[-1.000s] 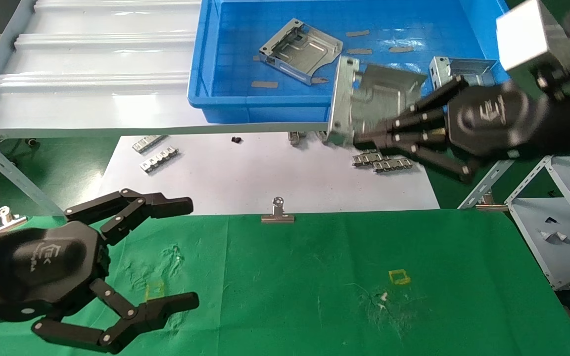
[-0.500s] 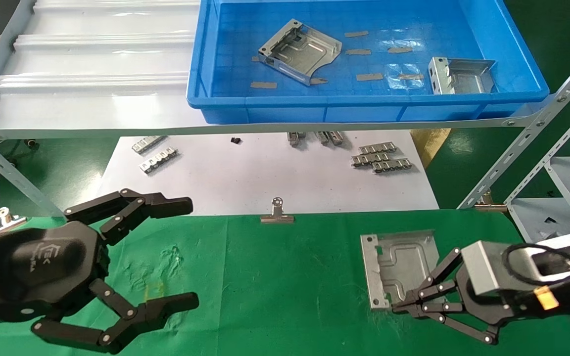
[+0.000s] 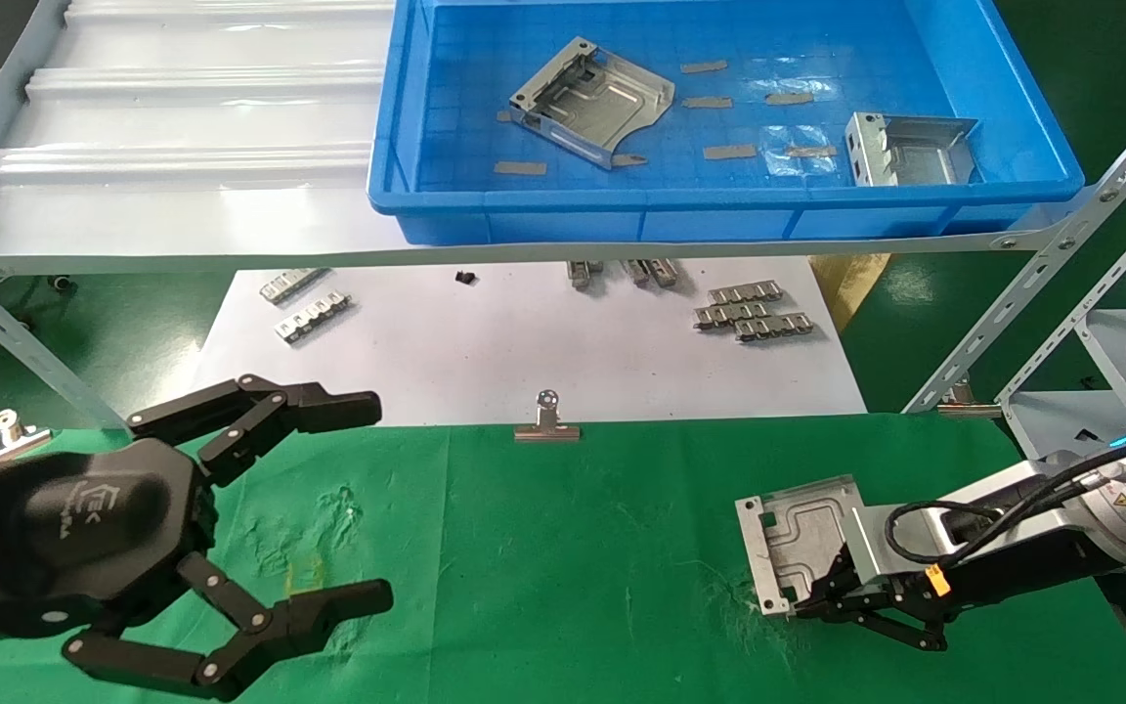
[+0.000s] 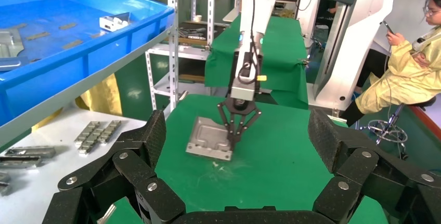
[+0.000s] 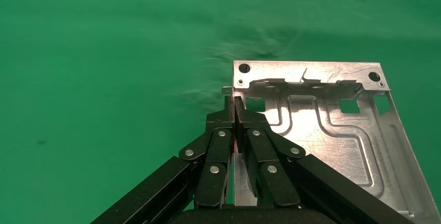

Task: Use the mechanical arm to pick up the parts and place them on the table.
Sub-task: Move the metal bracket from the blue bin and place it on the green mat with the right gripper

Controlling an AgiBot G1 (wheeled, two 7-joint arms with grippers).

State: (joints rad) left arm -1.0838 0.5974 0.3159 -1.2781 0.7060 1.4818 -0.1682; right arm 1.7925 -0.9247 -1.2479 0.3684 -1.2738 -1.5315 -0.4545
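Note:
A silver sheet-metal bracket [image 3: 798, 543] lies low on the green cloth table [image 3: 573, 567] at the right. It also shows in the left wrist view [image 4: 208, 138] and the right wrist view [image 5: 333, 130]. My right gripper [image 3: 802, 608] is shut on the bracket's folded side rim, as the right wrist view [image 5: 234, 102] shows. I cannot tell whether the bracket lies flat or is slightly tilted. Two more brackets, one on the left [image 3: 590, 98] and one on the right [image 3: 910, 147], lie in the blue tray [image 3: 524, 210]. My left gripper [image 3: 368, 499] is open and empty over the cloth's left side.
The tray stands on a grey shelf [image 3: 182, 196] above a white sheet [image 3: 524, 342] with small ridged metal strips [image 3: 754, 318]. A binder clip [image 3: 547, 420] holds the cloth's far edge. A metal rack [image 3: 1091, 293] stands at the right. A person [image 4: 411, 63] sits beyond the table.
My right gripper carried the bracket from the tray's front edge down onto the green cloth. Since half a second ago the arm has turned and the bracket has shifted slightly. The left arm has not moved.

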